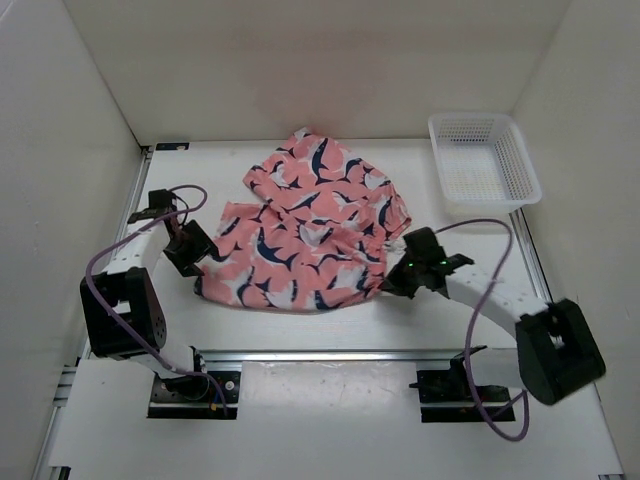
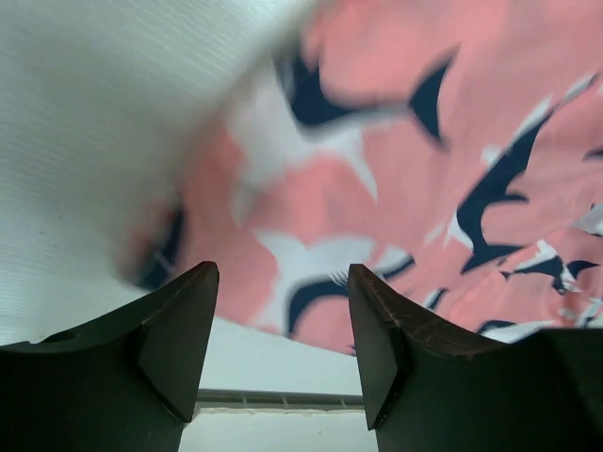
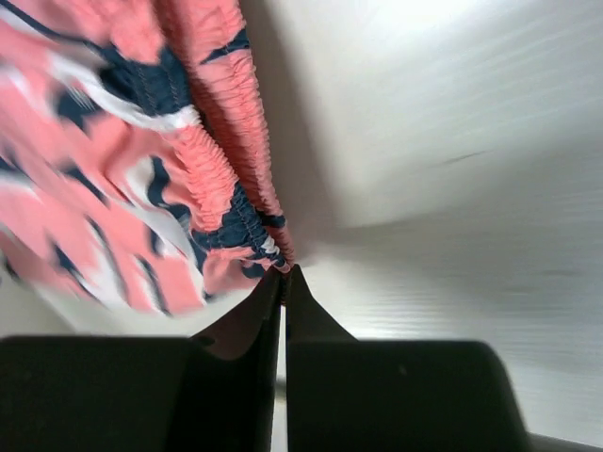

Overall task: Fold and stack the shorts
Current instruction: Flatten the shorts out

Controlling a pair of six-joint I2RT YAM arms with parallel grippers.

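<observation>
The salmon-pink shorts with navy-and-white sharks lie crumpled in the middle of the table. My left gripper sits at their left edge, open and empty; in the left wrist view the gripper has its jaws apart with the fabric just beyond the tips. My right gripper is at the shorts' right near corner; in the right wrist view the gripper is shut on the gathered waistband edge of the shorts.
A white plastic mesh basket stands at the back right. White walls enclose the table on three sides. A metal rail runs along the near edge between the arm bases.
</observation>
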